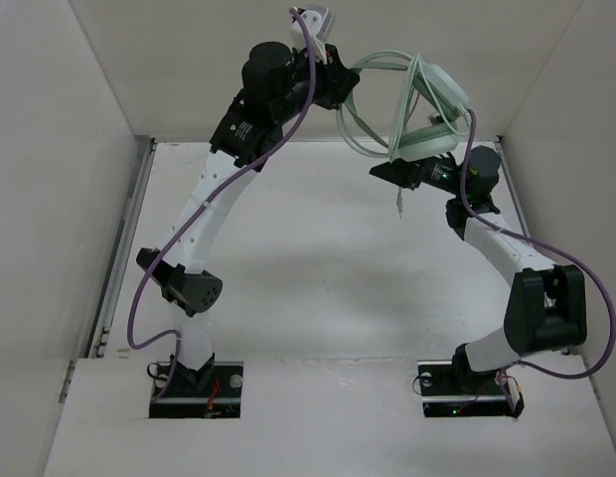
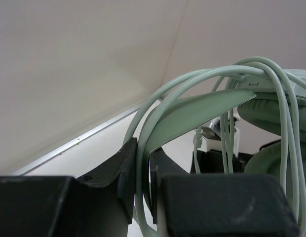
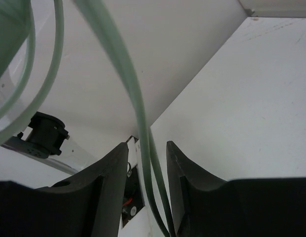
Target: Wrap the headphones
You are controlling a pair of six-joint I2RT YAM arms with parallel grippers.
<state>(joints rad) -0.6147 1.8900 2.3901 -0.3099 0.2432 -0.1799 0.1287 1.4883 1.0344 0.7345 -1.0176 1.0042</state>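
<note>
Left gripper (image 1: 340, 87) rides highest in the overhead view, lifted above the far edge of the table (image 1: 308, 298); it holds the headphones (image 1: 439, 94) in the air in front of the back wall (image 1: 189, 60); their pale cable (image 1: 398, 197) is wound in loops around them, one loose end hanging down just beside the right gripper (image 1: 385, 171), which sits close by the lower ear cup (image 1: 427, 141).

Black fingers (image 2: 124, 170) fill the bottom of the left wrist view; the jaws are pressed together on a pale green strand of the headphones; the flat headband (image 2: 202, 111) arches away behind them, cable loops draped over it and over an ear cup at right.

Dark fingers (image 3: 111, 190) frame the right wrist view too; the jaws stand apart, the cable running loosely between them, close to the right-hand finger; whether it touches I cannot tell.
</note>
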